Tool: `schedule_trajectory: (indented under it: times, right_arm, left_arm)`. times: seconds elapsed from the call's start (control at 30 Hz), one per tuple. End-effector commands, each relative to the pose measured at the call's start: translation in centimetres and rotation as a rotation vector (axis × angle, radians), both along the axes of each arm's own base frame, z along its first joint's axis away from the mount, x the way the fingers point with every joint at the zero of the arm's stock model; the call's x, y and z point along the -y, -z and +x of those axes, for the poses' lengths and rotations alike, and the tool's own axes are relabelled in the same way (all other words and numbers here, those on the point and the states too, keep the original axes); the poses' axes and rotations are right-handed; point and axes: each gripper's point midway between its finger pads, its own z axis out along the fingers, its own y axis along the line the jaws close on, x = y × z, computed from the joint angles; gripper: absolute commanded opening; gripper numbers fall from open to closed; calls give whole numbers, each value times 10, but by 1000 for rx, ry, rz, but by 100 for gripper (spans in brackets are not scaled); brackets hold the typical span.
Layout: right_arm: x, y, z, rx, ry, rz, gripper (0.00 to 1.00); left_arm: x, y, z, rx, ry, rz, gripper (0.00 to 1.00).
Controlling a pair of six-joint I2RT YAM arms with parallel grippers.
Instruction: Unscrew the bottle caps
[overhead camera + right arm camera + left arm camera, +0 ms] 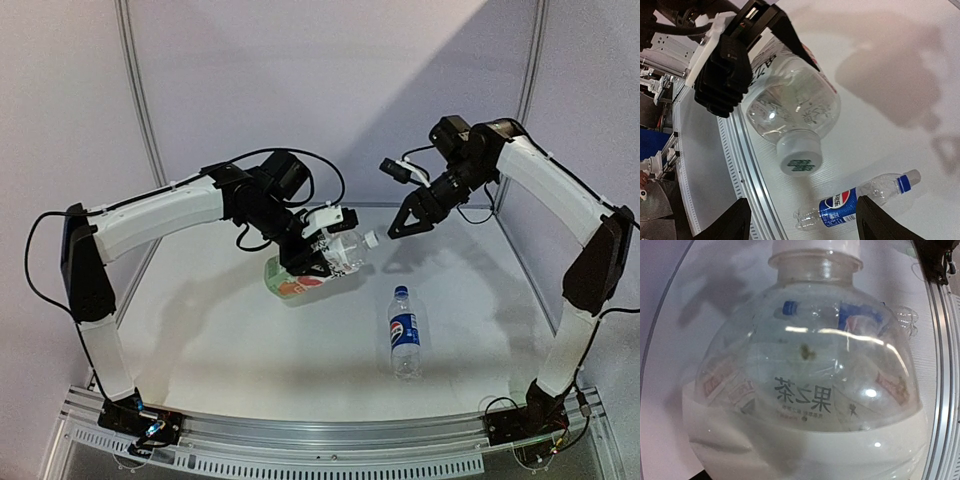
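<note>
- White table (250, 360) w/ pale walls behind is carrying the Pepsi bottle (404, 335), blue cap (400, 291) on. It's sitting well apart from both grippers, lying on its side.
- L gripper (322, 252) is clamping the wide bottle (295, 280) round its body and holding it in the air on its side, white cap (370, 238) pointing toward the R arm.
- R gripper (398, 230) is hovering just off the white cap w/ fingers (735, 222) spread. In the R wrist view the cap is sitting ahead of them, roughly btwn, nothing touching.
- Risk 1: the cap face is showing at a slant to the R fingers, so bottle axis and wrist axis prob. aren't lining up. Twisting like that is likely levering the neck sideways, not turning the thread.
- Risk 2: the wide bottle is thin, smooth, rounded plastic. If the L grip is slipping, the whole bottle is spinning w/ the cap and nothing is loosening.
- Risk 3: squeezing harder to stop that is denting the wall. Can't tell if liquid is inside; if so, w/ the bottle on its side, it's spilling once the cap is off.
- Risk 4: the cap is small. A shallow pinch is slipping off its rim, or a freed cap is dropping and rolling off the table.
</note>
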Motion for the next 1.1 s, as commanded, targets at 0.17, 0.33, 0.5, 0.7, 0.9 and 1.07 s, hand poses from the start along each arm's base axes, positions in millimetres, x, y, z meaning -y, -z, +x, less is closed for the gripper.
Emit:
schedule_trajectory:
  times: [0.17,0.33,0.5,0.7,0.9,1.07]
  right_arm:
    - [-17,-5,-18,-139,9,54,73]
    - [-18,-1,-21,-221,29,85,71]
    - [-17,-10,-4,-205,59,118,69]
    - [-19,-8,-4,-234,67,131,67]
    - [-21,-2,-2,-238,62,126,66]
    - [-22,-2,-2,-236,54,133,63]
  left_arm:
    - [9,-24,-2,11,-4,-66,63]
    - [15,-27,-3,64,36,-52,58]
    - [17,-25,-2,68,39,-50,56]
    - [20,-28,-4,73,45,-57,48]
    - [26,-26,-4,83,43,-51,22]
    - [30,-27,-4,81,44,-56,22]
